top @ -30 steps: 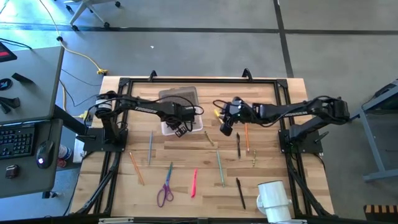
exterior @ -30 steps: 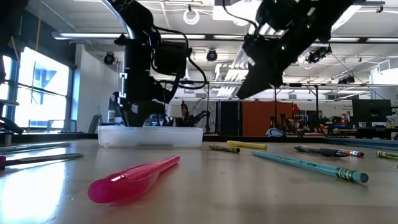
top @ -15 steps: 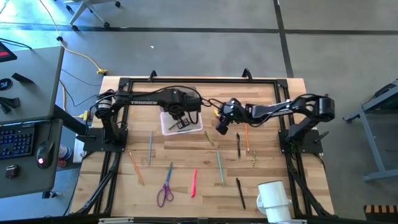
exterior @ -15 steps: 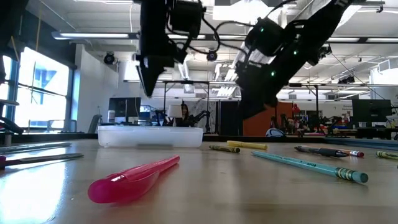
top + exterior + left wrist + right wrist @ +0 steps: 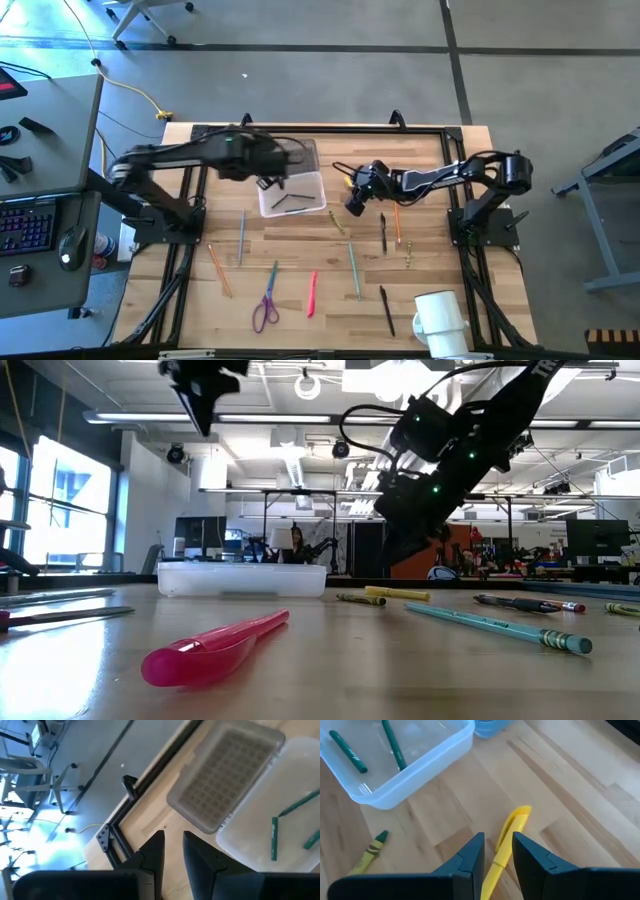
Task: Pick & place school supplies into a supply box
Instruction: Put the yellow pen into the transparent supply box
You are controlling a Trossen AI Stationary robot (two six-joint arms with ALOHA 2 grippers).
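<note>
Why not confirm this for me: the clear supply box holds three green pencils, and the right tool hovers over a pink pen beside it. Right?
Not quite. The pen under the right tool is yellow, not pink, as the right wrist view shows. The rest stands: the supply box holds three green pencils.

floor: grey concrete (image 5: 320,60) | left of wooden table (image 5: 446,269): grey desk (image 5: 50,170) with keyboard (image 5: 25,228) | above desk: office chair (image 5: 145,15)

Four views: one overhead, one table-level, two wrist cams.
High looks straight down; low looks level across the tabletop; both wrist cams sit close, sharing the supply box (image 5: 280,827) (image 5: 405,767).
</note>
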